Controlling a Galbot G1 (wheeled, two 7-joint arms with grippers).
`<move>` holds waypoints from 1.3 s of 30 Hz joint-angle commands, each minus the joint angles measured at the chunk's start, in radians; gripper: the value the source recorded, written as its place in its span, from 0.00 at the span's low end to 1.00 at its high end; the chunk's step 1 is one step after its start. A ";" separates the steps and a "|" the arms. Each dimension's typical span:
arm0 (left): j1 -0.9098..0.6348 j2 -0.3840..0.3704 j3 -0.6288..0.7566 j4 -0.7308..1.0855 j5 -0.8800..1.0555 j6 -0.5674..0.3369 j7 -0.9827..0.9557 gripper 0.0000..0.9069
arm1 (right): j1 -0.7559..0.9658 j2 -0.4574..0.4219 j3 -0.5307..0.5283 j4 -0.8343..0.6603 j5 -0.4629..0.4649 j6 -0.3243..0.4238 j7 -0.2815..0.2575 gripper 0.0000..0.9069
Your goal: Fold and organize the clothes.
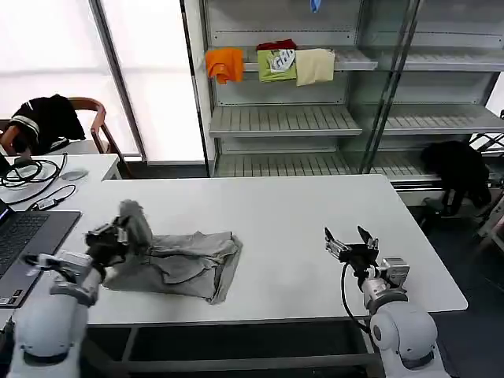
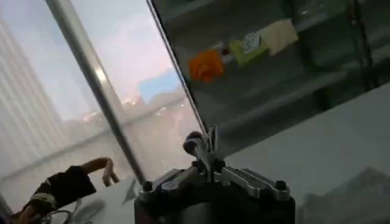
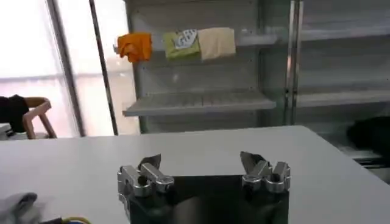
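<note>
Grey shirt (image 1: pixel 177 261) corner pinched in left gripper (image 1: pixel 118 234) jaws; right gripper (image 1: pixel 350 241) jaws wide, empty.

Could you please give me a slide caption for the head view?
Left hand lifts one end of a crumpled grey shirt on the white table; open right hand waits.

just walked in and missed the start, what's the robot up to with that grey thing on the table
The robot is partway through folding a light grey shirt that lies crumpled on the left side of the white table. Its left claw is shut on a bunch of the shirt's fabric at the shirt's left end, lifting it above the tabletop. The right claw hovers open over bare table to the right, well apart from the shirt and holding nothing. Orange, green and cream folded garments sit on a shelf behind.
</note>
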 commanded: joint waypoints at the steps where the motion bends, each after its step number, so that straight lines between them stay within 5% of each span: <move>1: -0.005 -0.143 0.315 -0.011 0.093 0.049 -0.042 0.02 | -0.019 -0.011 0.028 0.002 0.001 0.003 -0.004 1.00; 19: -0.056 -0.193 0.347 0.164 0.108 0.047 -0.084 0.03 | -0.013 0.004 0.011 -0.010 -0.013 0.007 -0.015 1.00; 20: -0.058 -0.197 0.345 0.166 0.107 0.047 -0.086 0.09 | -0.014 0.005 0.011 -0.010 -0.014 0.008 -0.015 1.00; 21: -0.060 -0.202 0.345 0.177 0.106 0.047 -0.097 0.40 | -0.015 0.006 0.010 -0.010 -0.016 0.008 -0.016 1.00; 22: -0.059 -0.204 0.347 0.179 0.097 0.047 -0.103 0.86 | -0.016 0.006 0.011 -0.010 -0.016 0.009 -0.016 1.00; 23: -0.057 -0.208 0.349 0.178 0.086 0.047 -0.108 1.00 | -0.016 0.006 0.011 -0.011 -0.016 0.009 -0.016 1.00; 33: -0.033 -0.225 0.388 0.020 -0.048 0.048 -0.153 1.00 | -0.016 0.011 0.008 0.005 -0.015 0.008 -0.019 1.00; 39: -0.039 -0.144 0.201 -0.040 -0.232 0.031 -0.183 1.00 | -0.027 0.009 0.007 0.020 -0.016 0.021 -0.031 1.00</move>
